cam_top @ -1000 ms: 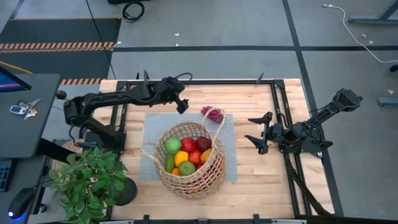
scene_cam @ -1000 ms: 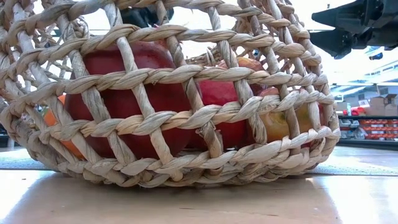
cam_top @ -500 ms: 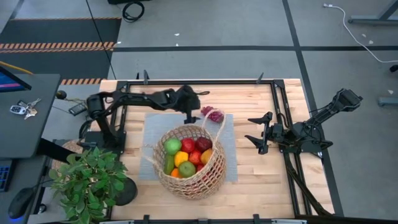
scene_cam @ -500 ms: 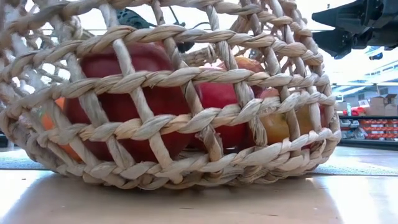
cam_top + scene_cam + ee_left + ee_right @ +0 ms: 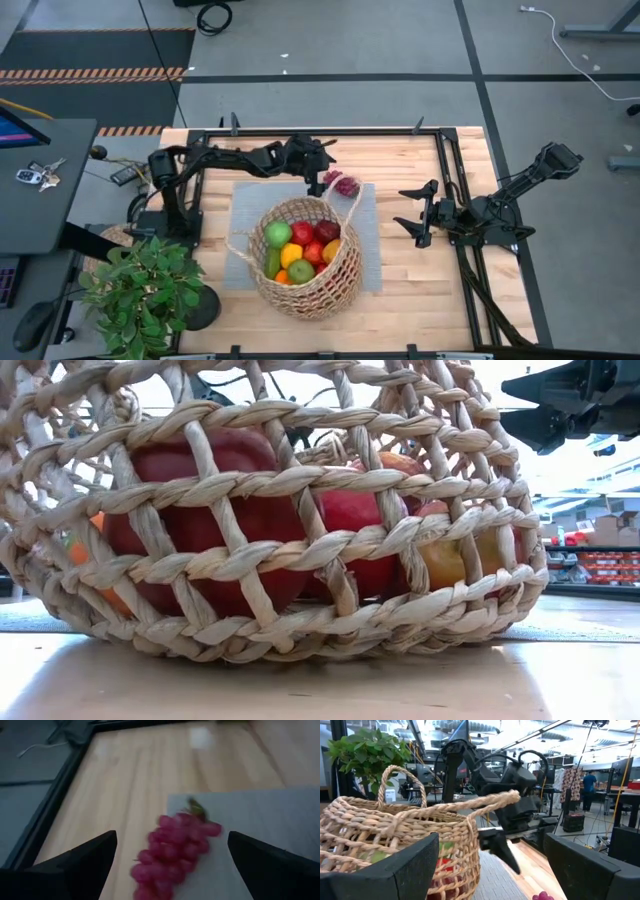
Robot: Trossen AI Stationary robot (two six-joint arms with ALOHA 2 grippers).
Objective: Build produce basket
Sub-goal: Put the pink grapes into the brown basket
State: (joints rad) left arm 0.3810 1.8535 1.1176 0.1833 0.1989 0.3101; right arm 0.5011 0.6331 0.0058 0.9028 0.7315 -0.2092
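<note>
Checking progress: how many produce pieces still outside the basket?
1: the grapes on the grey mat just behind the basket, with the open left gripper beside them. Nothing else shows loose.

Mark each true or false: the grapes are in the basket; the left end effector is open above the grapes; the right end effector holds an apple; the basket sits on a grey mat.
1. The grapes are in the basket. False: they lie on the mat beside it.
2. The left end effector is open above the grapes. True.
3. The right end effector holds an apple. False: it is open and empty, off to the side.
4. The basket sits on a grey mat. True.
</note>
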